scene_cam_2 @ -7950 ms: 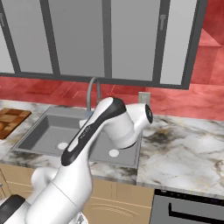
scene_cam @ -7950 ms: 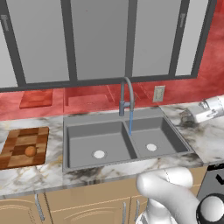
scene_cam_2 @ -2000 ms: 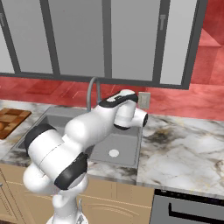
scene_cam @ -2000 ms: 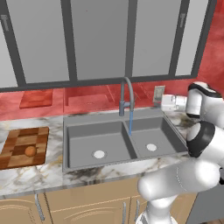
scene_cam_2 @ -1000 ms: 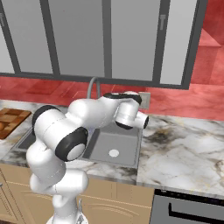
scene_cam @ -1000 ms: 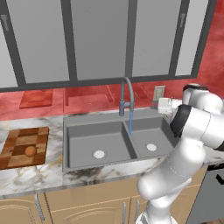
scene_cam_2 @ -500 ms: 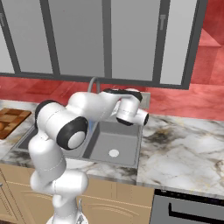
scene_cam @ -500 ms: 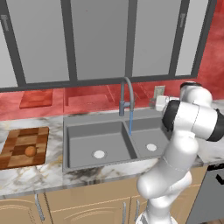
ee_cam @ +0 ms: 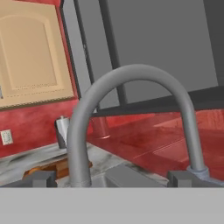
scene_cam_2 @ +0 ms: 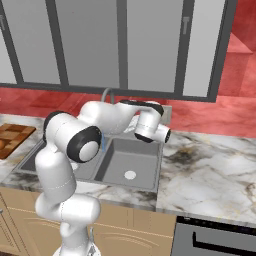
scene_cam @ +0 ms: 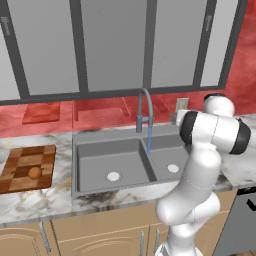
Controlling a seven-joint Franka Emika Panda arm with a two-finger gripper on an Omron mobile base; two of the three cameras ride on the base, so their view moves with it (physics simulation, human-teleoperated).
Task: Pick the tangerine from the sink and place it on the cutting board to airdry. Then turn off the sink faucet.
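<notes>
The tangerine (scene_cam: 34,173) lies on the checkered cutting board (scene_cam: 27,167), left of the grey double sink (scene_cam: 95,162). The sink faucet (scene_cam: 145,106) arches over the divider, and a thin blue stream (scene_cam: 149,141) falls from its spout. My gripper (scene_cam: 173,118) hangs just right of the faucet at spout height, apart from it. In the hand view the gooseneck (ee_cam: 131,76) stands close in front, and my gripper (ee_cam: 113,179) is open, with its fingertips (ee_cam: 41,178) far apart and nothing between them. My arm (scene_cam_2: 107,117) hides most of the faucet in the right base view.
A reflection of the cutting board (scene_cam: 41,112) shows in the back wall on the left. An outlet (scene_cam: 182,104) sits on the wall behind my hand. A grey canister (ee_cam: 62,131) stands on the far counter. An oven front (scene_cam_2: 220,235) is at the lower right.
The arm has folded further in and carried the hand left toward the faucet. The tangerine has stayed on the cutting board and the water still runs.
</notes>
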